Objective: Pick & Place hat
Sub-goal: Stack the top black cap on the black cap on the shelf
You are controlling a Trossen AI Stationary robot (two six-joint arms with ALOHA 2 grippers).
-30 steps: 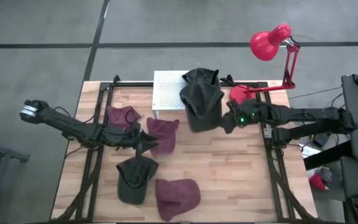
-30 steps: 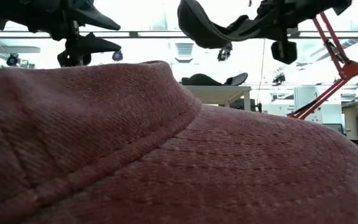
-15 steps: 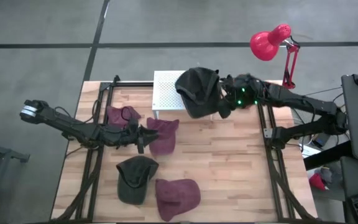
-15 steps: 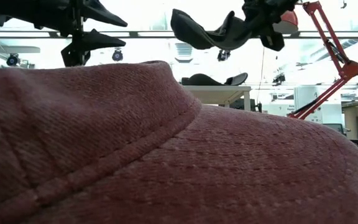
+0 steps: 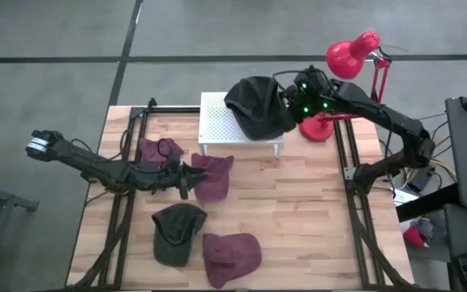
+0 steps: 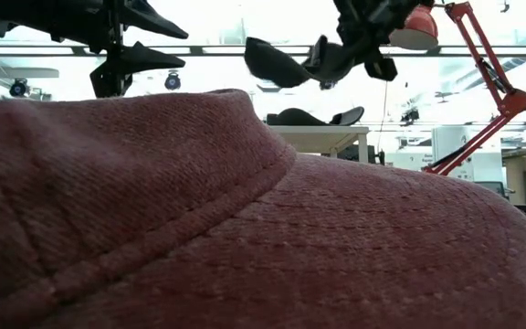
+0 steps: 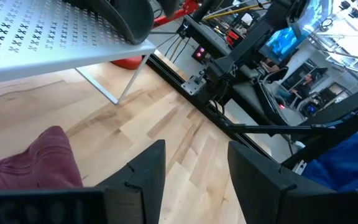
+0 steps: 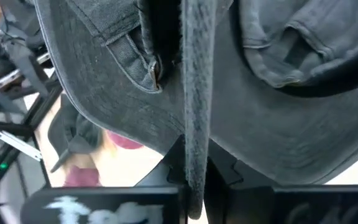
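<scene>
Dark hat [image 5: 254, 108] gripped in clenched right end effector [image 5: 292, 105], carried above white perforated stand [image 5: 217, 122], not yet set down; left end effector [image 5: 186, 177] parted, empty, beside maroon hat [image 5: 212, 176] on counter [image 5: 298, 219]; three more hats unplaced

Low view is basically useless here, a maroon hat [image 6: 245, 228] sits right against the lens and blocks nearly the whole table, so the white stand [image 6: 322, 137] with another hat on it pokes out behind, along with the grippers, the held hat and the red lamp. From above, the dark hat [image 5: 256, 108] covers the right gripper's fingertips and much of the stand's far right corner. The right wrist view is mostly filled with hat fabric, with other hats and some of the table and its frame showing at the left.
</scene>
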